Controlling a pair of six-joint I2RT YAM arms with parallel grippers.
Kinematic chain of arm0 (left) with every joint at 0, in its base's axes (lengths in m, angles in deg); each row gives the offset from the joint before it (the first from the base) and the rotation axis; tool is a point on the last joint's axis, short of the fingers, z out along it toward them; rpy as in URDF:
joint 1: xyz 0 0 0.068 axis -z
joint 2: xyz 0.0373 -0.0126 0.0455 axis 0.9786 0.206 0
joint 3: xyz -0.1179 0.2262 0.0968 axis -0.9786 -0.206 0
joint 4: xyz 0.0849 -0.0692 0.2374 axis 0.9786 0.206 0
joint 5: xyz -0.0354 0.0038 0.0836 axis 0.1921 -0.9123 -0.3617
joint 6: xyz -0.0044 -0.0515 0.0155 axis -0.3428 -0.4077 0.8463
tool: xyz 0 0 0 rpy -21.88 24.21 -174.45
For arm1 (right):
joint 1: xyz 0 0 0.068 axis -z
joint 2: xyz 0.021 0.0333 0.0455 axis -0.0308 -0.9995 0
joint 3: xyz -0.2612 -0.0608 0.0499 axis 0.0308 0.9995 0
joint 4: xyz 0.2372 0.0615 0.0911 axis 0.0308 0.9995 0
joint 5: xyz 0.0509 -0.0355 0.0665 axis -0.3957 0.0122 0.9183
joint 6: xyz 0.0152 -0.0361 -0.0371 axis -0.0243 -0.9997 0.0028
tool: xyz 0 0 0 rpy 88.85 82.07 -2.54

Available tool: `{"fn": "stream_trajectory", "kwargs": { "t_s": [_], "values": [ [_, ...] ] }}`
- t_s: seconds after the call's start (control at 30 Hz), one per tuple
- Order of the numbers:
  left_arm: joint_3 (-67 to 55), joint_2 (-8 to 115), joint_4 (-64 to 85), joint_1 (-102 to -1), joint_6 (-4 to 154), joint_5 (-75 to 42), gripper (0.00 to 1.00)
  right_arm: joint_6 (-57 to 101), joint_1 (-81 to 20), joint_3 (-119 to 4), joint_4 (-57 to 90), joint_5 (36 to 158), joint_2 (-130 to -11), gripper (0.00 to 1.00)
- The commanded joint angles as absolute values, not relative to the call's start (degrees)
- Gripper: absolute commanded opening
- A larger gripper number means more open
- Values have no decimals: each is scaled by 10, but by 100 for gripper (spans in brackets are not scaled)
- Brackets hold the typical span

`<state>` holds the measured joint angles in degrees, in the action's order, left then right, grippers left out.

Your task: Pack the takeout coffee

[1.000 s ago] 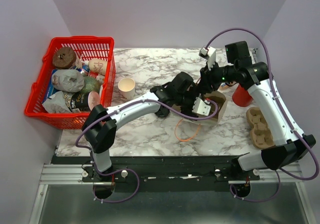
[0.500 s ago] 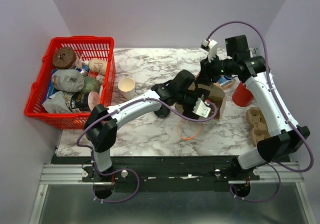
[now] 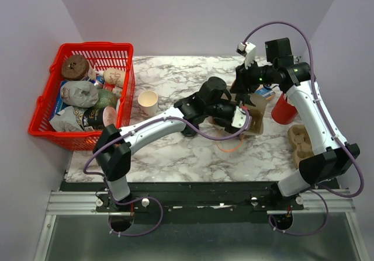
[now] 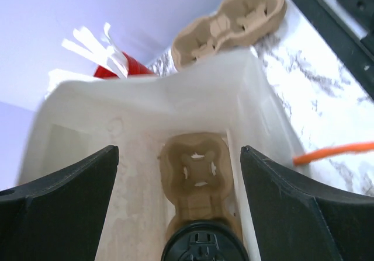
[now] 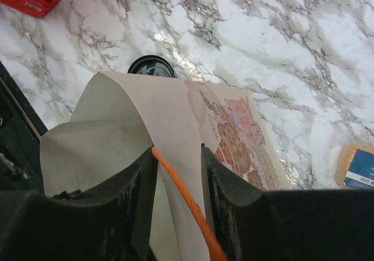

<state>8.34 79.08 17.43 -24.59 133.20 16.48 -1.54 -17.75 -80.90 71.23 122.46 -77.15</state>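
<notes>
The takeout coffee (image 4: 201, 244) shows only as a round black lid, seated in a brown pulp carrier (image 4: 198, 167) on the floor of the paper bag (image 4: 146, 106). My left gripper (image 4: 178, 156) is inside the bag's mouth, open, its fingers (image 4: 70, 197) wide apart on either side of the cup and clear of it. My right gripper (image 5: 178, 156) is shut on the bag's rim (image 5: 169, 126) and its orange handle (image 5: 187, 199). From above, the bag (image 3: 258, 114) lies right of centre, with the left gripper (image 3: 235, 116) at its mouth and the right gripper (image 3: 245, 93) over it.
A loose black lid (image 5: 151, 66) lies on the marble beside the bag. A red cup (image 3: 283, 110) and a second pulp carrier (image 3: 302, 147) are at the right. A tan paper cup (image 3: 148, 101) stands beside the red basket (image 3: 114, 49) full of packets. A blue-and-yellow packet (image 5: 357, 166) lies behind the bag.
My right gripper has drawn the bag's rim toward the far side, and the bag has shifted a little right. My left gripper stays open in the bag's mouth.
</notes>
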Motion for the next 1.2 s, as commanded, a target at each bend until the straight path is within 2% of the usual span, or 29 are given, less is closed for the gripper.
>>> {"fn": "stream_trajectory", "kwargs": {
  "t_s": [0.0, 0.43, 0.53, 0.6, 0.63, 0.67, 0.77, 0.83, 0.87, 1.07, 1.17],
  "values": [
    [87, 738, 112, -244, 1306, 205, 93, -30, -162, -835, 728, 1233, -789, 1],
    [65, 658, -46, -251, 1210, 118, 94, -75, -112, -865, 758, 1235, -844, 0],
    [73, 642, -26, -261, 1201, 96, 95, -81, -101, -884, 760, 1233, -854, 11],
    [70, 627, -6, -269, 1199, 85, 95, -82, -95, -897, 761, 1229, -858, 23],
    [66, 622, 2, -278, 1199, 82, 95, -83, -92, -901, 763, 1229, -860, 29],
    [63, 613, 14, -283, 1198, 78, 95, -84, -91, -908, 766, 1229, -862, 44],
    [45, 591, 42, -306, 1189, 64, 95, -85, -84, -940, 773, 1220, -865, 69],
    [35, 580, 55, -319, 1176, 61, 96, -77, -77, -966, 772, 1214, -865, 75],
    [32, 572, 65, -331, 1162, 61, 96, -74, -74, -974, 772, 1215, -866, 83],
    [13, 548, 72, -356, 1118, 47, 96, -61, -40, -1034, 775, 1201, -859, 88],
    [4, 554, 72, -356, 1092, 48, 97, -62, -20, -1023, 774, 1197, -842, 89]
  ]
}}
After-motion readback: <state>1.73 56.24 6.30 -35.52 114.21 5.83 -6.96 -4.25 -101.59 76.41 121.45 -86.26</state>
